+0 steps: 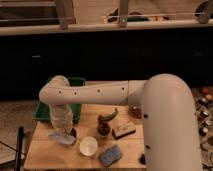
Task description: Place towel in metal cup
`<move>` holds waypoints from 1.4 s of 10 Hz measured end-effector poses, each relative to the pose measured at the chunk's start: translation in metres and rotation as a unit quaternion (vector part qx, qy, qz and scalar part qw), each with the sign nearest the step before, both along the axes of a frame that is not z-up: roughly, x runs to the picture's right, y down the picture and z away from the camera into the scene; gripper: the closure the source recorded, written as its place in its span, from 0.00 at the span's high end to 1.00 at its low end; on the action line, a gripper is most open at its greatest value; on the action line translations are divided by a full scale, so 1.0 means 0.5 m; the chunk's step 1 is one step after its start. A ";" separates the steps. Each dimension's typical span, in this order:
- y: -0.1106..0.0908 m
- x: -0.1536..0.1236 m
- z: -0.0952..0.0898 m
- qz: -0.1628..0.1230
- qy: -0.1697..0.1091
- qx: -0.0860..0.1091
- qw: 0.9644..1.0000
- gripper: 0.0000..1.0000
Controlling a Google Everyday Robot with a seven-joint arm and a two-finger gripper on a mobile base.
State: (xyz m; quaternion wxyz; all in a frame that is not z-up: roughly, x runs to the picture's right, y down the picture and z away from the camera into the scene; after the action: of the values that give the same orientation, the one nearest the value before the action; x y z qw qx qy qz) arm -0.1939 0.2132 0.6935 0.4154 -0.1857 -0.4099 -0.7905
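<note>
My gripper (pixel 63 129) points down from the white arm over the left part of the wooden table (pixel 45 159). A pale bluish towel (pixel 61 138) sits right under it, spread at table level. A small dark metal cup (pixel 73 133) stands just right of the towel, touching or nearly touching it, partly hidden by the gripper. I cannot tell whether the towel is held or resting on the table.
A green tray (pixel 76 104) lies behind the gripper. A white cup (pixel 88 146), blue sponge (pixel 111 155), dark cup (pixel 103 130), green pepper (pixel 111 115), brown block (pixel 124 130) and reddish bowl (pixel 135 111) stand to the right. My arm's large link fills the right side.
</note>
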 end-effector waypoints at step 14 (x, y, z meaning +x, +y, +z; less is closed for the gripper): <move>-0.026 0.060 0.004 0.027 0.032 0.018 0.999 0.80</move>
State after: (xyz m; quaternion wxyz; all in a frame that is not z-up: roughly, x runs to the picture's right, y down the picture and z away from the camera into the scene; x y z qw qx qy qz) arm -0.1638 0.2004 0.6957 0.4528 -0.1922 -0.3868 -0.7800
